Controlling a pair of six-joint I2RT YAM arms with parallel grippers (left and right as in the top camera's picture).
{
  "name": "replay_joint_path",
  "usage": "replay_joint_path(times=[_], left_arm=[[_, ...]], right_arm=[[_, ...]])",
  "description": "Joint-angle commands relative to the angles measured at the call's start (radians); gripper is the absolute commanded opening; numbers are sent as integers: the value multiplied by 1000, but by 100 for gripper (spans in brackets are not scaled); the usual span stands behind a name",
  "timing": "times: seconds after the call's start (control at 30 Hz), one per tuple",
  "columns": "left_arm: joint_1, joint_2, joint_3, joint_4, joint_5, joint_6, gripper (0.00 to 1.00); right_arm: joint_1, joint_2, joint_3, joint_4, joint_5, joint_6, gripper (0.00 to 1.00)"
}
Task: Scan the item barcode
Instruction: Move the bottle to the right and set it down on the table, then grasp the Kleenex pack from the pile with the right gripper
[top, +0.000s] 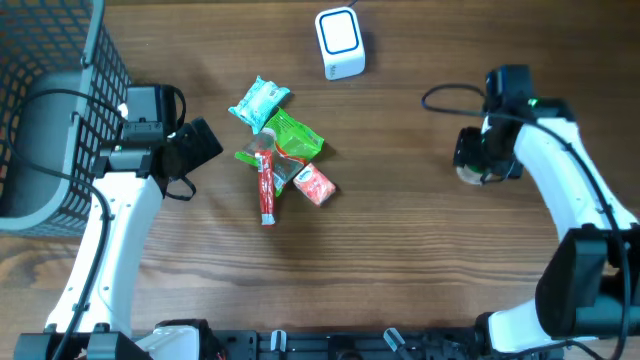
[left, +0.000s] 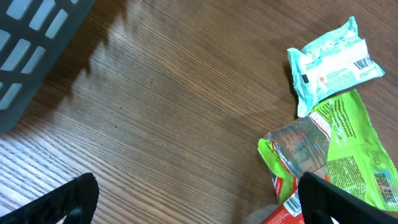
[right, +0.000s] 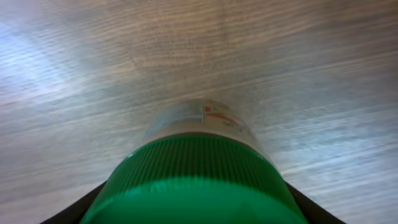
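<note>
A jar with a ribbed green lid (right: 196, 180) and a pale label fills the right wrist view, and my right gripper (right: 196, 214) is shut on it with a dark finger on each side of the lid. From overhead that gripper (top: 482, 158) stands at the right of the table, the jar (top: 467, 176) peeking out below it. The white barcode scanner (top: 340, 43) sits at the far middle, well apart from the jar. My left gripper (top: 203, 145) is open beside the snack pile, its jaws (left: 199, 208) spread wide over bare wood, holding nothing.
A pile lies mid-table: a teal packet (top: 259, 102) (left: 333, 71), a green packet (top: 296, 140) (left: 354, 143), a red stick pack (top: 266, 190) and a red-orange carton (top: 314, 184). A grey plastic basket (top: 40, 120) (left: 31, 43) stands at the far left.
</note>
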Motion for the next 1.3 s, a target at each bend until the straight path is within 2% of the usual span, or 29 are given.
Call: replay_joint_path(times=[0.0,0.1,0.13,0.17,0.3,0.37,0.43,0.5,0.57,0.67,0.77,0.9,1.0,1.07,1.27], left_arm=[[2,-1,2,3,-13,-13,100],[2,-1,2,3,-13,-13,100],[2,-1,2,3,-13,-13,100],[2,-1,2,3,-13,-13,100],[2,-1,2,3,-13,-13,100],[2,-1,2,3,-13,-13,100],[2,-1,2,3,-13,-13,100],[2,-1,2,3,-13,-13,100],[2,-1,2,3,-13,-13,100],[2,-1,2,3,-13,-13,100],[2,-1,2,3,-13,-13,100],[2,-1,2,3,-13,-13,100],[2,-1,2,3,-13,-13,100],[2,-1,2,3,-13,-13,100],[2,-1,2,3,-13,-13,100]], right_arm=[[0,-9,-71,68,3,-7,20],[0,-10,-84,74,3,-8,47],[0,-10,-84,73,3,-10,66],[0,-10,-82,71,3,-15,75],[0,-11,13,-18,3,-43,88],[0,-12,84,-90,3,-69,98],[1,-13,186,-185,-13,-89,98],[2,-13,290,-248,-150,-151,96],[15,-15,350,-271,-396,-273,88],[80,-13,338,-263,-556,-348,76],[188,-13,285,-196,-555,-345,75],[372,-9,169,21,-547,-331,72],[486,6,95,161,-454,-283,72],[537,24,54,241,-392,-266,71],[592,127,17,377,-398,-235,67]])
